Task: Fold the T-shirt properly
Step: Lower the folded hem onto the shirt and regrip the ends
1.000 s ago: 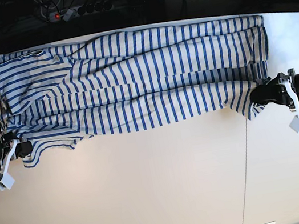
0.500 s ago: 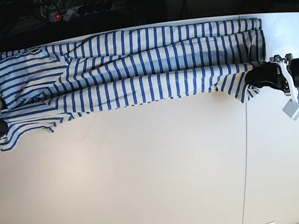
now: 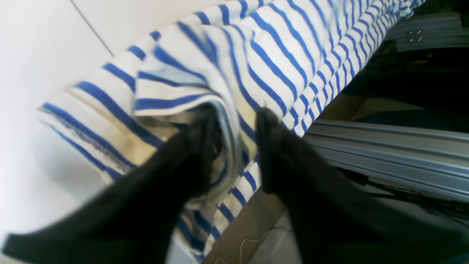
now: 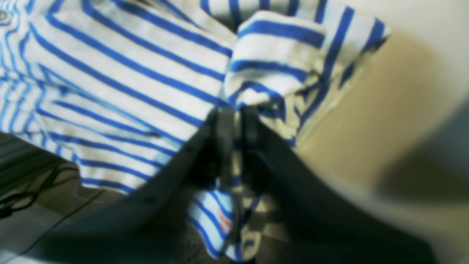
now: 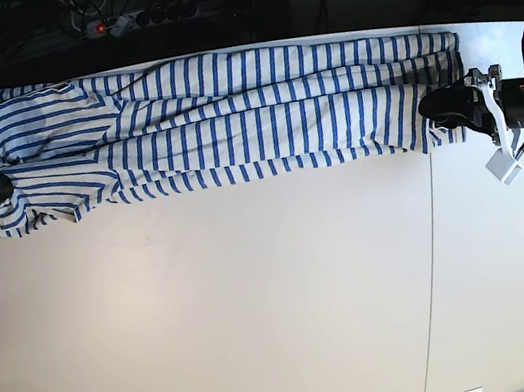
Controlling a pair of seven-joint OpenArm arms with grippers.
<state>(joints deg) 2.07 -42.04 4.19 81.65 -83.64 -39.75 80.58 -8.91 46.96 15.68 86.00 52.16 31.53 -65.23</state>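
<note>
1. Smooth cream table [image 5: 261,308] — a thin seam [image 5: 427,268] right of centre, dark cables behind.
2. Soft white, blue-striped cotton T-shirt [image 5: 228,121] lies folded across the frame's top.
3. Left gripper [image 3: 234,124] — fingers parted around bunched fabric; right gripper [image 4: 234,121] nearly together, pinching cloth.

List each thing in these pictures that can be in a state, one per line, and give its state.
T-shirt: folded lengthwise into a long band along the table's far edge, both ends bunched.
Left gripper: jaws parted, fabric between them.
Right gripper: jaws nearly together, fabric between them.
Table: bearing the shirt at its far edge.
</note>
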